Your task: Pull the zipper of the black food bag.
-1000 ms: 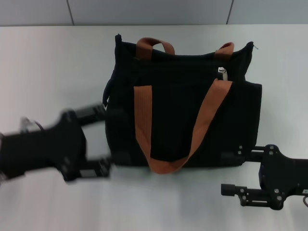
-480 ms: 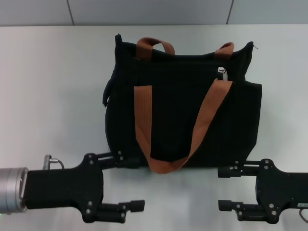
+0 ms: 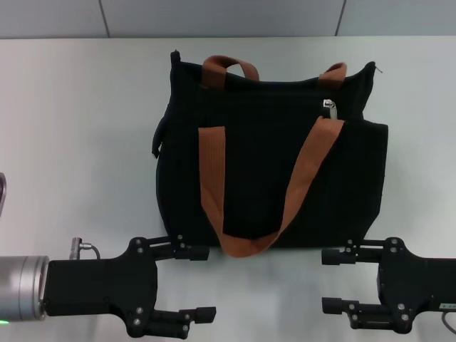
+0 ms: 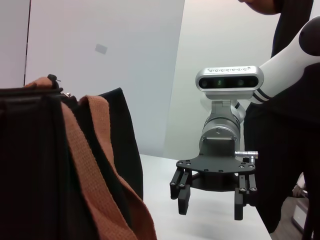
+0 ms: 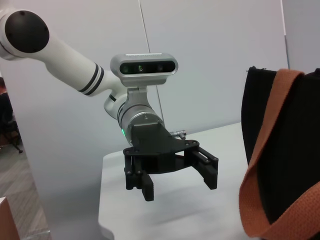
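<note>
Left gripper (image 3: pixel 201 283) and right gripper (image 3: pixel 333 280) are held spread, empty, near one black food bag (image 3: pixel 263 153) with one zipper (image 3: pixel 328 107).

White table (image 3: pixel 78 128) carries black food bag (image 3: pixel 263 178), standing upright.

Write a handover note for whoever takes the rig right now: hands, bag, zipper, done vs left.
Left hand: open, empty, low at the table's near edge, off the bag's near-left corner.
Right hand: open, empty, near edge too, off the near-right corner.
Black food bag: mid-table, orange-brown handle strap draped down its near face.
Zipper: slider toward the right end of the top edge, untouched.
Done: nothing visible.
Left: reach the slider, grip its tab, pull along the track, probably bracing the bag.
</note>
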Robot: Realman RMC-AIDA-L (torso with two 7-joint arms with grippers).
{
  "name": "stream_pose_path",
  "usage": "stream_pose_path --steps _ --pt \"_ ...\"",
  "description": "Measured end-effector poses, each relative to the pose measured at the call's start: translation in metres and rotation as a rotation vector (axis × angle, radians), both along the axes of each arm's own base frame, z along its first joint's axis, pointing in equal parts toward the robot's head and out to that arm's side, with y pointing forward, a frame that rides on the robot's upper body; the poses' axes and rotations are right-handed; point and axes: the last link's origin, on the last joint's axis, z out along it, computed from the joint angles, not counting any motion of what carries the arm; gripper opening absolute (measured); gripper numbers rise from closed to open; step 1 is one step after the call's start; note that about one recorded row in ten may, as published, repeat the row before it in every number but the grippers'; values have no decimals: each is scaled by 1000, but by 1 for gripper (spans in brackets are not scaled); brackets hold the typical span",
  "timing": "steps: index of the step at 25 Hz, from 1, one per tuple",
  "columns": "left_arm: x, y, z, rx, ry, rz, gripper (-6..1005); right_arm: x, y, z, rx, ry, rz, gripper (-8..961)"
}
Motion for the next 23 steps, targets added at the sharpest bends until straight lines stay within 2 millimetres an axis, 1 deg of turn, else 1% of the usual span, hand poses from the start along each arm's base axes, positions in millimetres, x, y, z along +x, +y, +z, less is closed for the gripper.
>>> stream_pose_path --steps 17,23 --pt "0 0 -1 0 2 8 813 -2 1 -1 13 3 23 646" --pt "0 0 -1 -6 1 8 813 -2 3 -5 20 -7 16 646"
